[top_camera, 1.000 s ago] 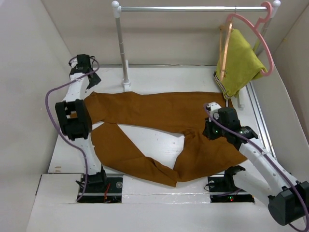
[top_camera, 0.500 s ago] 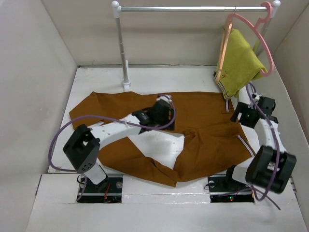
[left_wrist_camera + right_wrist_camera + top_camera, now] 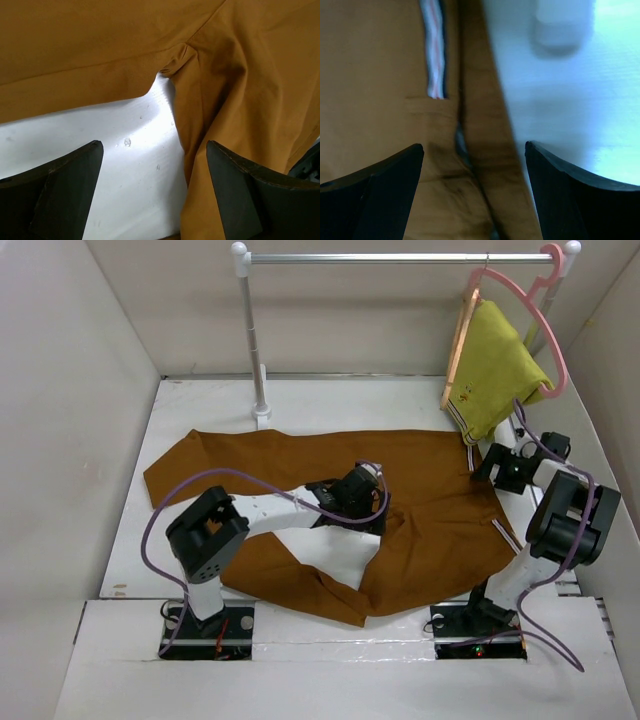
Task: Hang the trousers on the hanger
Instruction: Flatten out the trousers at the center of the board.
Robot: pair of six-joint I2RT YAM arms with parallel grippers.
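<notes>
The rust-brown trousers [image 3: 420,465] lie spread flat on the white table, legs to the left and waistband to the right. My left gripper [image 3: 374,508] hovers open over the crotch [image 3: 172,65]; its fingers [image 3: 75,190] straddle bare table and the edge of one leg. My right gripper [image 3: 487,463] is open low over the waistband corner, where the white-striped inner band [image 3: 432,50] shows. The trousers' edge [image 3: 485,150] runs between its fingers, untouched. The thin wooden hanger [image 3: 461,340] hangs on the rail at the far right.
A metal rail [image 3: 400,257] on a white post [image 3: 255,340] spans the back. A pink plastic hanger [image 3: 545,330] and a yellow-green garment [image 3: 495,365] hang beside the wooden one. White walls enclose the table on both sides.
My left arm swung from the far left corner across to the trousers' crotch. My right arm left the crotch area and moved right to the waistband corner, where it stands open.
</notes>
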